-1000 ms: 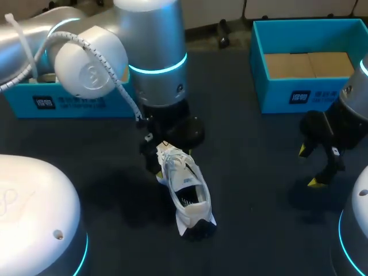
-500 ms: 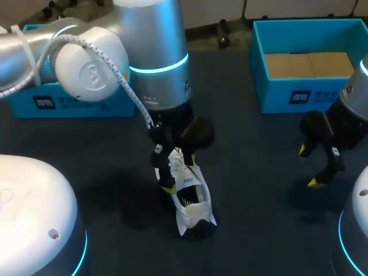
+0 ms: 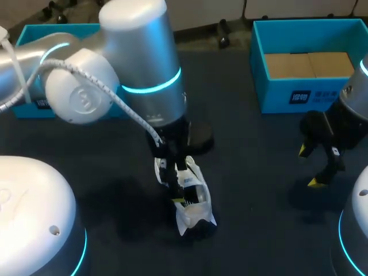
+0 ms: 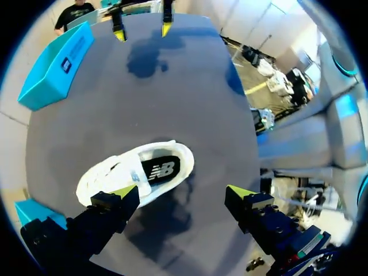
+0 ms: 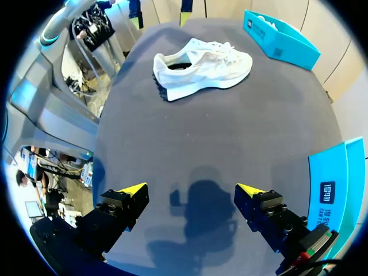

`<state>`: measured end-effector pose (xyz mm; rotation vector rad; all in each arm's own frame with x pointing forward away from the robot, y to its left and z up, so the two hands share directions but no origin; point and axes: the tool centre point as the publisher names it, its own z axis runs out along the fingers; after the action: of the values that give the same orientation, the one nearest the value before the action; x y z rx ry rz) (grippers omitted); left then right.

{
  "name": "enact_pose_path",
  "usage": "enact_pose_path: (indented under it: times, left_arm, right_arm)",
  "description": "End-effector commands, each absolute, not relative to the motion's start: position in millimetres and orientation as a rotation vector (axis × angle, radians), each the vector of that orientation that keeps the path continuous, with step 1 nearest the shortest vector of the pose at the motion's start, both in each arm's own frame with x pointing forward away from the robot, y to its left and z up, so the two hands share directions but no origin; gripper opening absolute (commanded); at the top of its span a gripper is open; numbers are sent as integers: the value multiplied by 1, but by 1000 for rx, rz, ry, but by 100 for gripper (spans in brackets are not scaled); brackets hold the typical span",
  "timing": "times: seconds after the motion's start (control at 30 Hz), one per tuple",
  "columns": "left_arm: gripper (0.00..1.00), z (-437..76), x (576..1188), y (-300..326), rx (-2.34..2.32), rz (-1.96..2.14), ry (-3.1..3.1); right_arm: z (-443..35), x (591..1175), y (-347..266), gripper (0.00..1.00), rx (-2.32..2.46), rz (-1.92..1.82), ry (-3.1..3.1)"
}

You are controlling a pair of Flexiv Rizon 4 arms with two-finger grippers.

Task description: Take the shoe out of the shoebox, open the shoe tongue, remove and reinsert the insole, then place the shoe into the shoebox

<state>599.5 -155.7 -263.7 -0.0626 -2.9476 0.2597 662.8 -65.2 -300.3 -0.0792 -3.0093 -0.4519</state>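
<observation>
My left end effector (image 4: 183,194) hangs with its fingers apart over the white shoe (image 4: 138,172). The shoe sits on the table (image 3: 253,172), outside the blue shoebox (image 3: 276,95). My left wrist view looks into the shoe and shows white print on the dark insole (image 4: 161,169). My right end effector (image 5: 192,190) is spread wide and holds nothing.

Print noted, not transcribed. Right blue shoebox (image 3: 276,98): black label (image 3: 310,96), logo plus characters, on front wall. Left blue box (image 3: 26,106): matching label, partly hidden. Shoe (image 4: 115,175): white-lettered black patch (image 4: 161,169) on insole (image 4: 145,167).
</observation>
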Motion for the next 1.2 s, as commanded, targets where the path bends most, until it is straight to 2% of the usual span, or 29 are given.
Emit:
enact_pose_path:
  times: [0.03,1.2]
  left_arm:
    - [100,-282,596,-170,-48,234,-2932]
    - [100,-377,582,-201,192,14,-2881]
  right_arm:
    - [-301,662,-65,100,-78,-451,-3011]
    - [-301,662,-65,100,-78,-451,-3011]
